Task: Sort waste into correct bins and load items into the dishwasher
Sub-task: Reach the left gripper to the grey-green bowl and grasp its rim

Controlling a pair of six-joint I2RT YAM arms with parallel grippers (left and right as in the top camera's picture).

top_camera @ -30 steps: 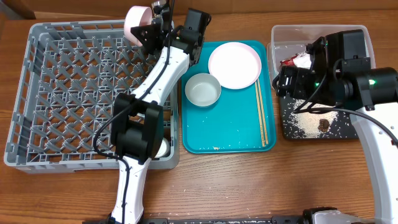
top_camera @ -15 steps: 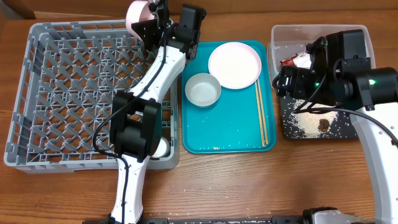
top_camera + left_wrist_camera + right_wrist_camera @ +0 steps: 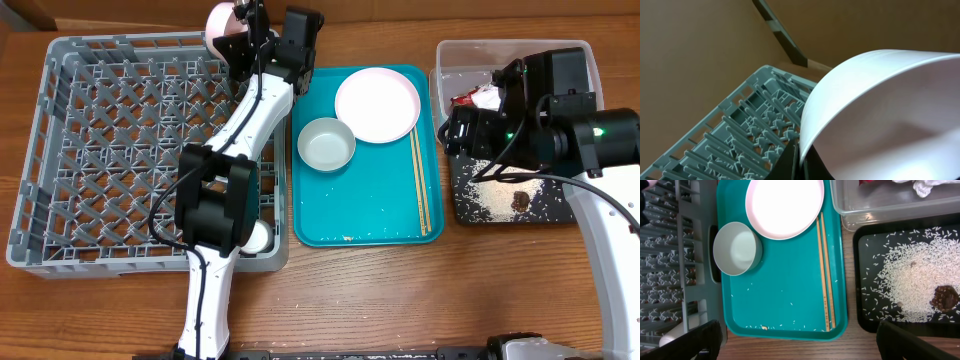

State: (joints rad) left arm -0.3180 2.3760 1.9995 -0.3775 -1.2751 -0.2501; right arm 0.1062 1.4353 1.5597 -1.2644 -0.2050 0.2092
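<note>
My left gripper (image 3: 238,38) is shut on the rim of the pale-pink bowl (image 3: 219,22), held tilted above the far right corner of the grey dish rack (image 3: 60,150); the bowl fills the right part of the left wrist view (image 3: 880,110). My right gripper (image 3: 470,125) is open and empty, high above the black tray (image 3: 462,205) of rice (image 3: 920,287) with the brown lump (image 3: 943,298). The pale-pink plate (image 3: 377,104), grey-green bowl (image 3: 326,145) and chopsticks (image 3: 419,185) lie on the teal tray. The napkin (image 3: 926,186) and red wrapper (image 3: 476,97) lie in the clear tub (image 3: 520,50). A white cup (image 3: 258,237) lies in the rack's near right corner.
The teal tray (image 3: 340,215) sits between the rack and the bins, with loose rice grains and a crumb (image 3: 763,327) near its front edge. Bare wooden table lies along the front.
My left gripper has carried the pink bowl a little farther back over the rack's far right corner. The right arm has not moved.
</note>
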